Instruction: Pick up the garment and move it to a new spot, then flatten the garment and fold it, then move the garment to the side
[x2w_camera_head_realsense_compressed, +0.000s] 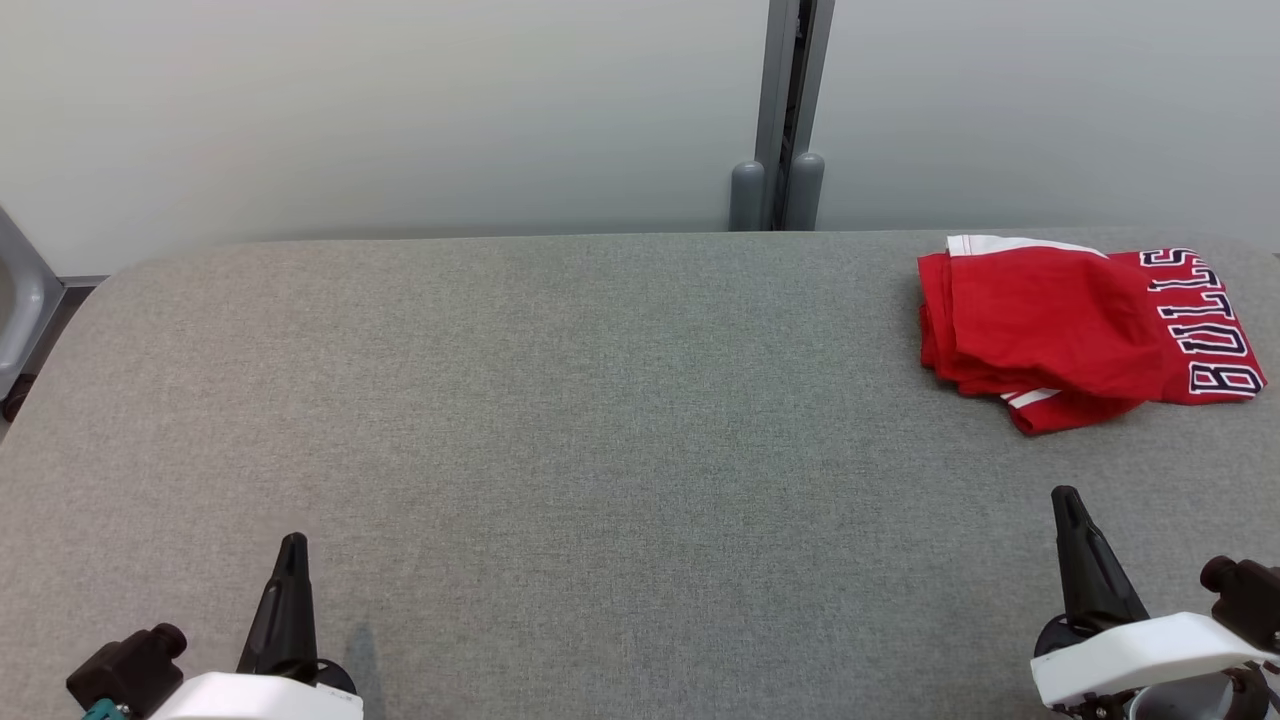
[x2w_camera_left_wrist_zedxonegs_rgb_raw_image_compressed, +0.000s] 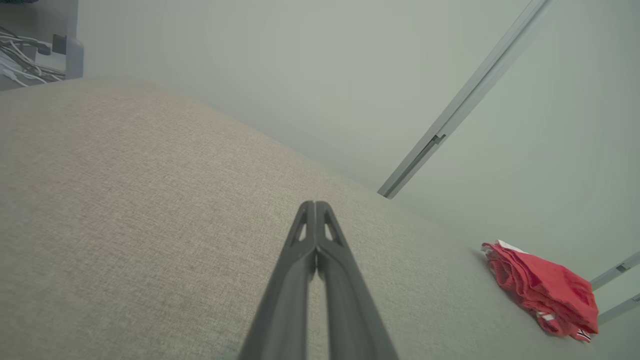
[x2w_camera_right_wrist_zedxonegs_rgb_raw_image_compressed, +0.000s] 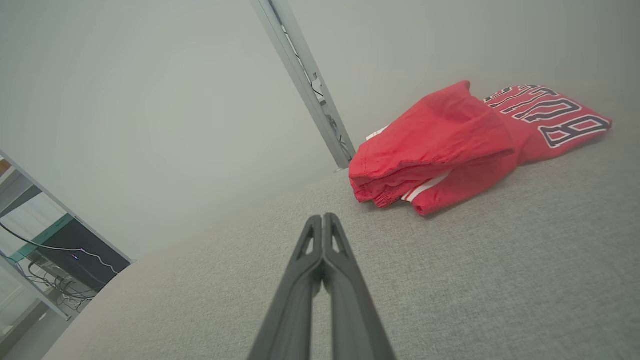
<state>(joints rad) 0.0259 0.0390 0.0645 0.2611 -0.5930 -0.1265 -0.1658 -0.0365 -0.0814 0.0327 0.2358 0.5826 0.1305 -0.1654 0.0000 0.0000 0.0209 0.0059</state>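
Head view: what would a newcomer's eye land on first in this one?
The red BULLS jersey, bundled in folds at the far right of the grey fabric-covered table, stands out against all the grey. Next come the dark fingers at the bottom corners: the left gripper and the right gripper, both shut, holding nothing and apart from the jersey.

Head camera high, looks down across grey table (x2w_camera_head_realsense_compressed: 600, 420) toward wall (x2w_camera_head_realsense_compressed: 400, 110). Both wrist cameras low, close to tabletop, tilted, facing same wall. All three share red jersey (x2w_camera_head_realsense_compressed: 1050, 320), far right corner.
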